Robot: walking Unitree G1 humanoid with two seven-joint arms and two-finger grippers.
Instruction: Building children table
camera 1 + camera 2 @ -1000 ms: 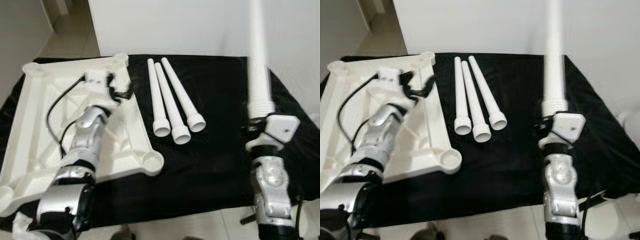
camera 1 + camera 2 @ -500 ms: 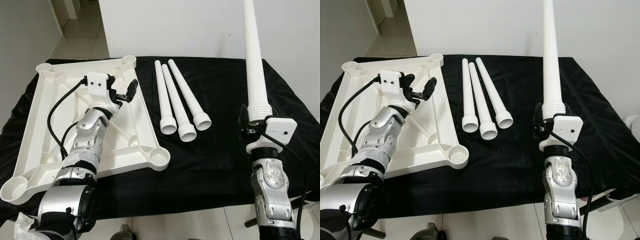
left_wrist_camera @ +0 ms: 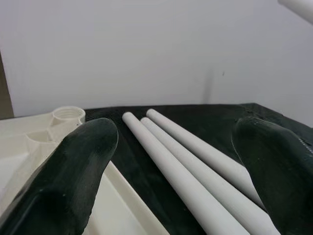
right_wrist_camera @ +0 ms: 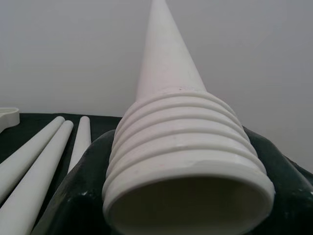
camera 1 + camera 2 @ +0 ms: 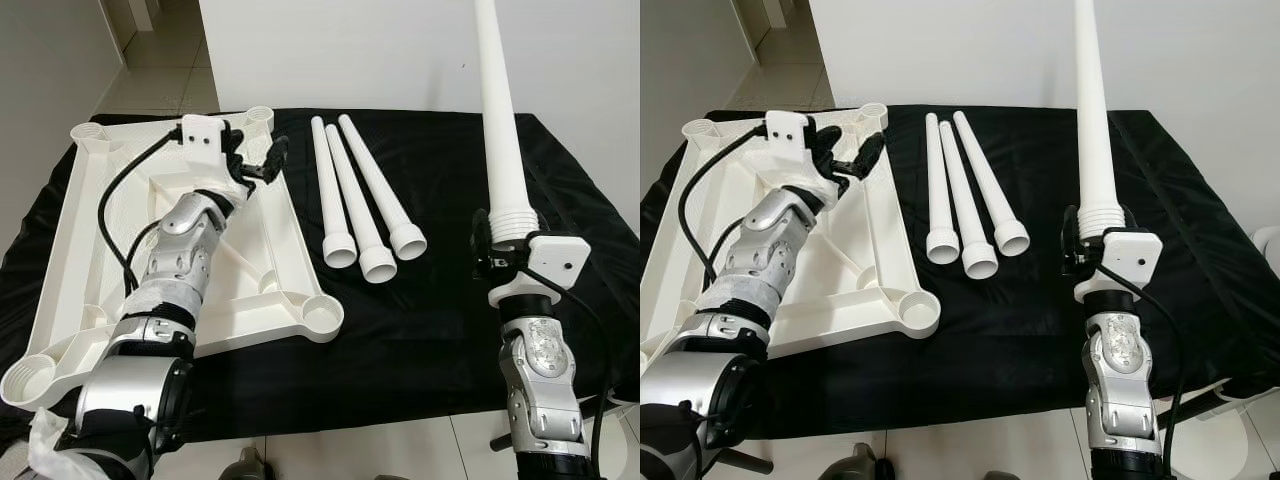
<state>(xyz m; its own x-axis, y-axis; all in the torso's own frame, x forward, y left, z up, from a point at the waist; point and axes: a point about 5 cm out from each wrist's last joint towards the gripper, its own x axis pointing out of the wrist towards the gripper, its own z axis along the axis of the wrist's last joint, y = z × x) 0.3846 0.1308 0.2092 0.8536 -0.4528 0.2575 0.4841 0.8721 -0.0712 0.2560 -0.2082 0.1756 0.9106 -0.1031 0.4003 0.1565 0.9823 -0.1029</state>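
Note:
A white plastic tabletop [image 5: 75, 250] lies upside down on the left of the black-covered table, with round leg sockets at its corners. My left gripper [image 5: 258, 160] hovers open over its far right part, empty. Three white tapered legs [image 5: 352, 200] lie side by side on the cloth in the middle. On the right, my right gripper [image 5: 487, 250] is shut on a fourth leg [image 5: 498, 110] at its threaded end, holding it at a slant, pointing forward and up. In the right wrist view the threaded end [image 4: 181, 161] sits between the black fingers [image 4: 78, 196].
A black cloth [image 5: 440, 340] covers the table, which stands against a white wall [image 5: 400, 50]. Tiled floor [image 5: 160, 70] runs off at the far left. Open cloth lies between the three legs and my right arm.
My left gripper has lifted and moved toward the far edge of the tabletop. The camera steadied after shifting; the slanted leg stays in my right gripper.

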